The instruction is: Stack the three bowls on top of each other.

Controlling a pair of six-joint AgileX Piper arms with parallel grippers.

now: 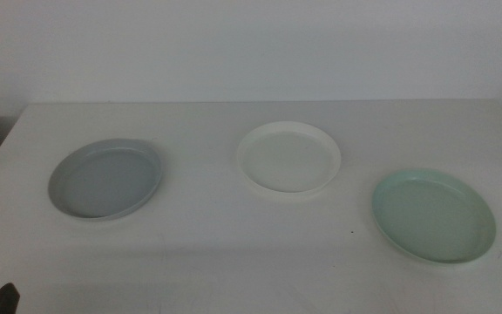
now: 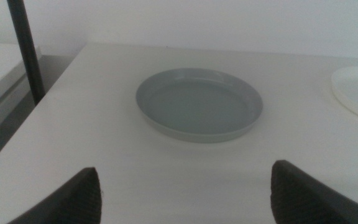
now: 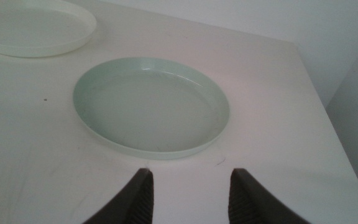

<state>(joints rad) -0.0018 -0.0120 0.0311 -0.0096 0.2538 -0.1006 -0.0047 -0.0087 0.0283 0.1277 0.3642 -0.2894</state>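
So nothing's stacked yet, all three bowls sit apart on the white tabletop.

Nearest to me are my own tools. My left tool hangs low at the near left corner, jaws spread wide, holding nothing, pointed at the grey bowl. My right tool has its jaws parted less widely, also empty, with the mint bowl just ahead of them. In the middle view only a dark bit of the left tool shows at the bottom left edge; the right one is out of frame.

Going back from there: the mint bowl is nearest, on the right side. The grey bowl is a bit further back on the left. The white bowl is furthest, roughly center, between the other two and touching neither.

My take on doing this well: these things are shallow with low rims, so I'd pinch a rim edge, one jaw inside and one outside, not try to span the whole bowl. Probably use white as the base since both arms can reach it, lift an outer bowl clear, center it over white and lower it flat. A tilted drop could skid off.
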